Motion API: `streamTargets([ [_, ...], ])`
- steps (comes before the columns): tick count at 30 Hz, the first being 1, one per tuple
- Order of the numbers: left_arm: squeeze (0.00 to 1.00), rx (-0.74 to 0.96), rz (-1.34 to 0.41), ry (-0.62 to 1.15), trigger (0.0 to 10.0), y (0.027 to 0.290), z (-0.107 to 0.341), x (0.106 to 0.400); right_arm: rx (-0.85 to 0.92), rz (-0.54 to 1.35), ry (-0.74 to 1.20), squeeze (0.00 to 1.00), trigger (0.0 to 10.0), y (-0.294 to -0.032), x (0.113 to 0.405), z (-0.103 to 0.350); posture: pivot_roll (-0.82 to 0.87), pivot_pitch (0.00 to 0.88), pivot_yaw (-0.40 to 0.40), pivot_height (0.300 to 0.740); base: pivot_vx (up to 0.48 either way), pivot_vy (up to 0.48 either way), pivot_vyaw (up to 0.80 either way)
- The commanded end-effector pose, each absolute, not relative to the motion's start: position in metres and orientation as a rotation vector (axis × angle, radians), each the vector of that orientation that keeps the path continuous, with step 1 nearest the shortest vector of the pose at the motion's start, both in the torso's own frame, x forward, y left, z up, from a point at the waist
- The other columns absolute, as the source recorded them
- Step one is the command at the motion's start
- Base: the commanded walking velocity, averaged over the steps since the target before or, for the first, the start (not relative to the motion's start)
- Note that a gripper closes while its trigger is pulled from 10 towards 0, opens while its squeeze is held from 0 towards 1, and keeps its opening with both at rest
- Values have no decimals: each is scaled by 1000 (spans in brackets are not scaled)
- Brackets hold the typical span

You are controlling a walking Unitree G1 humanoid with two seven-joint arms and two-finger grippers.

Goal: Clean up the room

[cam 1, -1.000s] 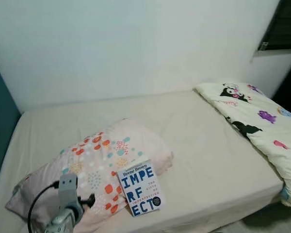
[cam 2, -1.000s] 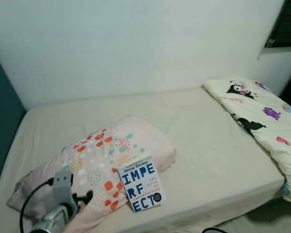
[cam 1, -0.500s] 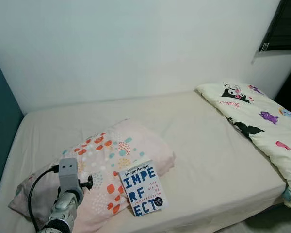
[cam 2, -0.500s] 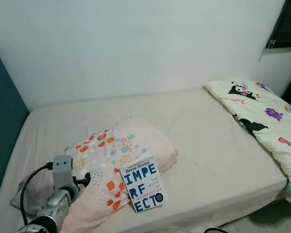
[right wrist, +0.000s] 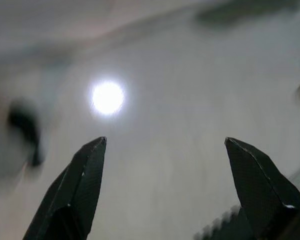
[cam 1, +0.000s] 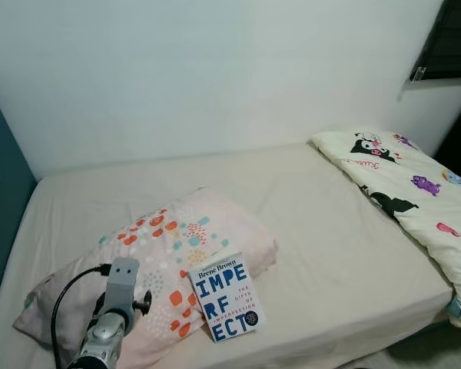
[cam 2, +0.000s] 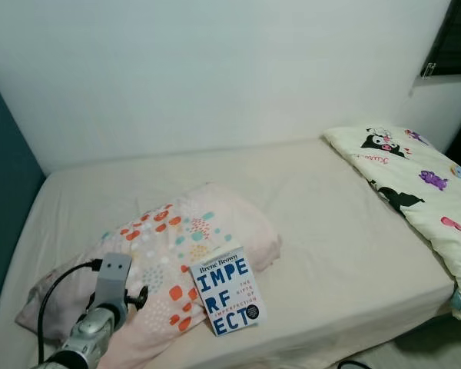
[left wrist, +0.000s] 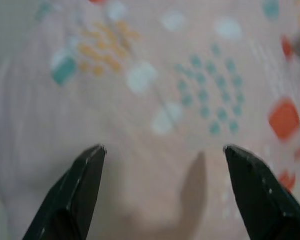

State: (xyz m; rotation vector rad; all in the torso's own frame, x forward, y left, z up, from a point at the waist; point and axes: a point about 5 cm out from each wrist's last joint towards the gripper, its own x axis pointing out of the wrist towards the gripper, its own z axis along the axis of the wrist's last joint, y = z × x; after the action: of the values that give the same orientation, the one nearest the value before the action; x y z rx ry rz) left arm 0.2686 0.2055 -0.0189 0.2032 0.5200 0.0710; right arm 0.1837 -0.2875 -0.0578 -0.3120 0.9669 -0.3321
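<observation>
A book (cam 1: 224, 307) reading "Brené Brown" and "IMPERFECT" is leaning on the spotted pillow (cam 1: 154, 265) at the bed's (cam 1: 330, 254) near edge, while the left gripper (left wrist: 162, 187) is hovering over that pillow, fingers apart.

Left gripper (left wrist: 162, 150) fingers spread wide apart, close above pink pillow (left wrist: 155, 90) with teal, orange, white spots, blurred

white wall (cam 1: 215, 77) and teal headboard (cam 1: 0, 200) behind.
</observation>
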Motion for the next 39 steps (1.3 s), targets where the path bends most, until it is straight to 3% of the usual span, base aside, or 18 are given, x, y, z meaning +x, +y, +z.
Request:
streamTargets([
  [1,0,238,62,544,10000,209,-23,263,-302,-370,826,0,10000,-300,222,-29,2,0,-50,660,0,0,0],
  [4,0,246,63,550,10000,210,-25,261,-252,-378,725,0,10000,-303,243,-11,2,0,-50,650,0,0,0],
  [6,0,269,60,555,10000,212,-26,258,-166,-343,573,0,10000,-300,273,15,2,4,-52,635,0,0,0],
  [10,0,282,53,557,10000,212,-27,257,-113,-274,483,0,10000,-290,292,31,1,5,-52,625,0,0,0],
  [14,0,310,35,559,10000,210,-29,255,37,-4,341,0,10000,-246,327,58,2,4,-51,605,0,0,0],
  [16,0,317,30,557,10000,210,-29,255,50,51,332,0,10000,-238,330,60,2,4,-51,600,0,0,0],
  [20,0,339,13,545,10000,208,-28,256,109,322,292,0,10000,-194,337,70,5,3,-48,580,0,0,0],
  [39,0,349,7,463,10000,204,-14,271,76,407,248,0,10000,-181,335,80,-4,24,-42,535,0,0,0],
])
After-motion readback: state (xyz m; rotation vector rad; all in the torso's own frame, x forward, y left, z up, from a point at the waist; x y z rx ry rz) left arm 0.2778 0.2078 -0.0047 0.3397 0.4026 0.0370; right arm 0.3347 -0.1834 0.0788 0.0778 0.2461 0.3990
